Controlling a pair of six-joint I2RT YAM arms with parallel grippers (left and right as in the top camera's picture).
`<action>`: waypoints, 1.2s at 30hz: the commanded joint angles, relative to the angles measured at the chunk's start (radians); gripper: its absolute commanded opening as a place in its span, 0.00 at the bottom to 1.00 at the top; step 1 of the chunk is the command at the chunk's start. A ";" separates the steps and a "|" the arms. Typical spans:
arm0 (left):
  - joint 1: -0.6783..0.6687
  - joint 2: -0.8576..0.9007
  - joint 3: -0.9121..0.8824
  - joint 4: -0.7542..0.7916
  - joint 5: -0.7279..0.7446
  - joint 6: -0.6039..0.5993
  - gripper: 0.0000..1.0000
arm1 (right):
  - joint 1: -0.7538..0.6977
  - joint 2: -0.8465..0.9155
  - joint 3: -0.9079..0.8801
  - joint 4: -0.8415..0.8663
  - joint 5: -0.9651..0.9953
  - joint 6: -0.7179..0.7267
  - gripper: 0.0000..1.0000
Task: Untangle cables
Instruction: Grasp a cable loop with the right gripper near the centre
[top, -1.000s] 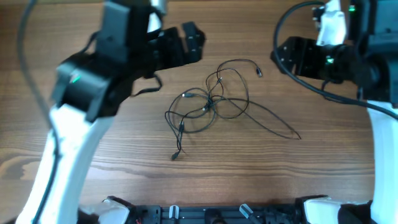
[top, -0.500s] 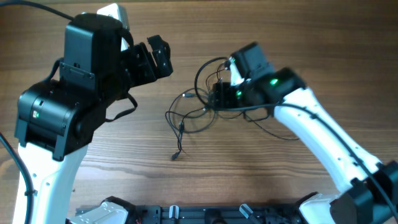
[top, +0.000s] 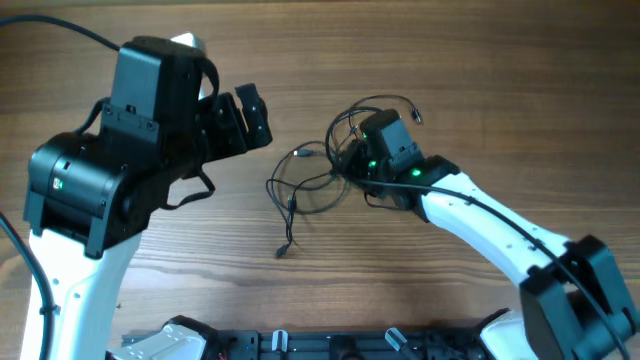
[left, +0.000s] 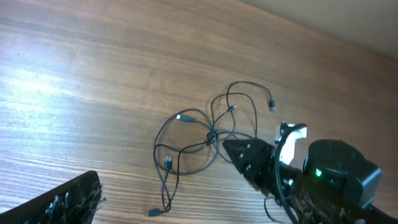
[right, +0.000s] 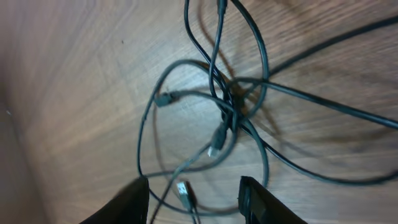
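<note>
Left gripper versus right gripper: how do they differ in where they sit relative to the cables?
Place: the right gripper is at the knot of the cables, with strands lying between its fingers. The left gripper is off to one side over bare table.
Height: the right gripper sits low and close to the cables, while the left gripper is held well above them.
Shared: both have their jaws apart, and neither clamps a cable.

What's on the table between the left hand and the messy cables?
Nothing. In the overhead view, only bare wooden table lies between the left hand and the cables.
</note>
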 joint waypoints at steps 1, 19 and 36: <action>0.005 0.004 0.010 -0.010 -0.013 0.012 1.00 | 0.002 0.115 -0.008 0.059 0.027 0.044 0.49; 0.005 0.004 0.010 -0.032 -0.035 0.012 0.99 | 0.002 0.219 -0.008 0.112 0.103 0.067 0.38; 0.005 0.005 0.010 -0.036 -0.035 0.012 1.00 | 0.000 0.241 -0.006 0.173 0.011 0.123 0.30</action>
